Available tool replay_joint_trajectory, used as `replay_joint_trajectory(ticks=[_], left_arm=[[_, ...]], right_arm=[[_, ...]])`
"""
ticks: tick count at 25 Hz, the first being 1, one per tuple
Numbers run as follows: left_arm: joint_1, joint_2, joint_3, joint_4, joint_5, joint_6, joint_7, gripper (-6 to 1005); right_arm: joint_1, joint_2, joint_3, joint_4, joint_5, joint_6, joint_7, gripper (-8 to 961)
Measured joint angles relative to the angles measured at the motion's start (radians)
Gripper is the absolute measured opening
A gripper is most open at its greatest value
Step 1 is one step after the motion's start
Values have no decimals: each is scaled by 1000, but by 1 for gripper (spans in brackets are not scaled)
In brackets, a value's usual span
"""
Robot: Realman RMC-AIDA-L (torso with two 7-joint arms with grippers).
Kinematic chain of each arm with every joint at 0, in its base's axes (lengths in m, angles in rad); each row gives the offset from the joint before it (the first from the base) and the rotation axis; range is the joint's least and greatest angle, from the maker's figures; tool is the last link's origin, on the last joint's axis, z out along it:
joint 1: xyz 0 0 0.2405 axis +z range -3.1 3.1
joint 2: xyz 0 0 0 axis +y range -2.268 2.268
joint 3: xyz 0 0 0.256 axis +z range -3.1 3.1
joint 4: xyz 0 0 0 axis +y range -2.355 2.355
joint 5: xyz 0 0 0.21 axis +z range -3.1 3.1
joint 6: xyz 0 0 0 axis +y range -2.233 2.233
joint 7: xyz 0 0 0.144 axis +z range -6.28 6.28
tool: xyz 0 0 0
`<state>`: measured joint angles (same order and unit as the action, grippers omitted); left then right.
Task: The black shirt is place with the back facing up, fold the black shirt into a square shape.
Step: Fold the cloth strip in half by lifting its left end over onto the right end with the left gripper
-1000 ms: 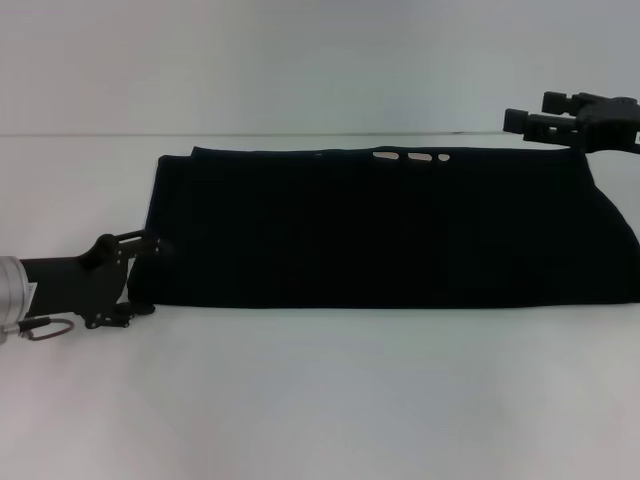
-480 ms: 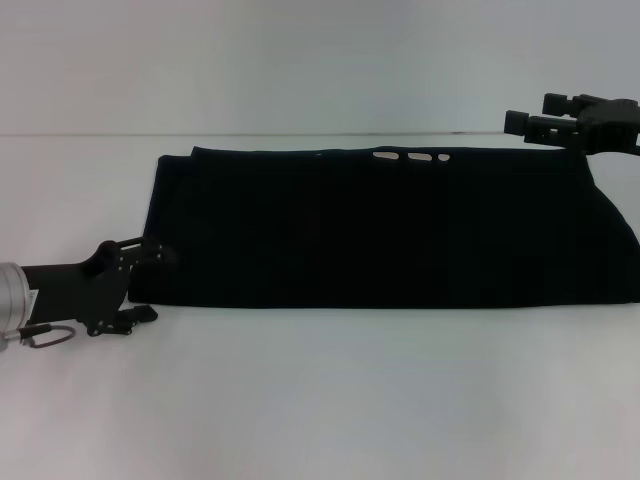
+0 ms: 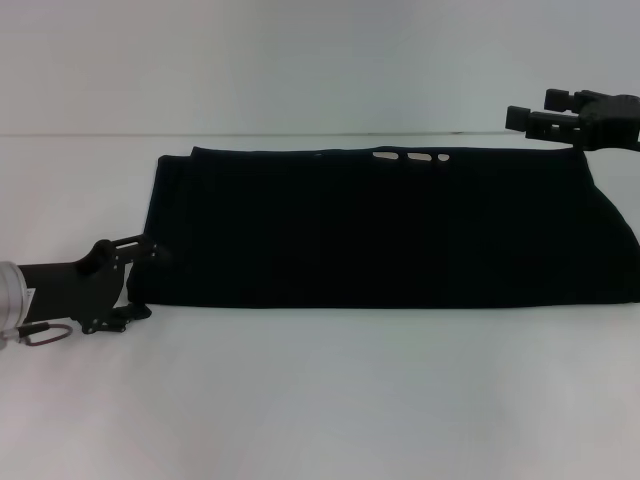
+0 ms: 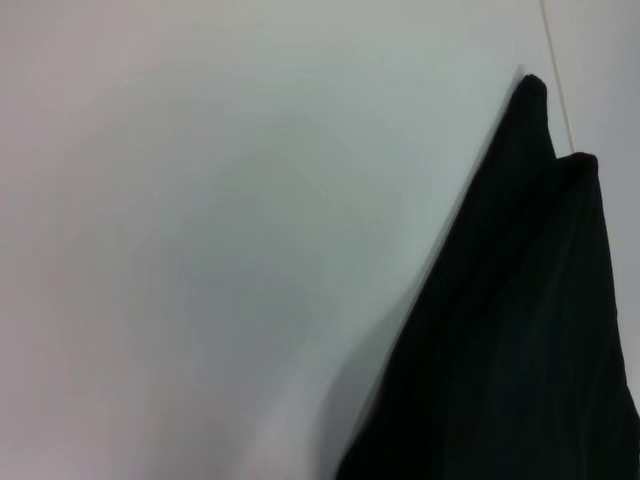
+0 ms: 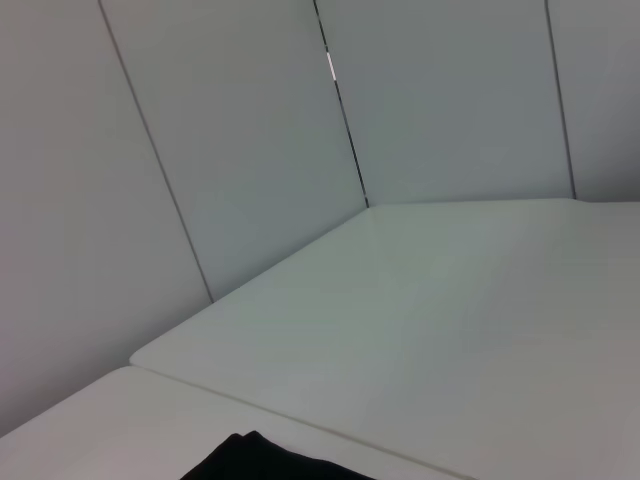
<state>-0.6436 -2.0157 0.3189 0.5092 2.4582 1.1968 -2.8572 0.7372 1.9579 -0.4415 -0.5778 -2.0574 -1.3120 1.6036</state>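
The black shirt (image 3: 390, 225) lies folded into a long band across the white table (image 3: 320, 400). Bits of white lettering (image 3: 410, 156) peek out along its far edge. At the band's near left corner my left gripper (image 3: 143, 282) stands open, one finger over the cloth and one by the near edge. The left wrist view shows only the shirt's (image 4: 520, 330) end on the table. My right gripper (image 3: 530, 110) hangs open in the air above the shirt's far right corner. A small tip of the shirt (image 5: 260, 460) shows low in the right wrist view.
A pale wall (image 3: 320, 60) rises behind the table's far edge, and the right wrist view shows its panels (image 5: 250, 150) meeting the table. Bare white tabletop lies in front of the shirt and to its left.
My left gripper has drawn back slightly to the left at the shirt's near left corner. The shirt and the right gripper have hardly moved.
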Motion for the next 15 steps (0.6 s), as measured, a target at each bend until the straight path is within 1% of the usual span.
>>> replay_joint_trajectory(ticks=[15], left_arm=[[-12, 5, 4, 0, -4, -57, 41, 890]], right_arm=[[-4, 2, 1, -5, 3, -13, 4, 910]])
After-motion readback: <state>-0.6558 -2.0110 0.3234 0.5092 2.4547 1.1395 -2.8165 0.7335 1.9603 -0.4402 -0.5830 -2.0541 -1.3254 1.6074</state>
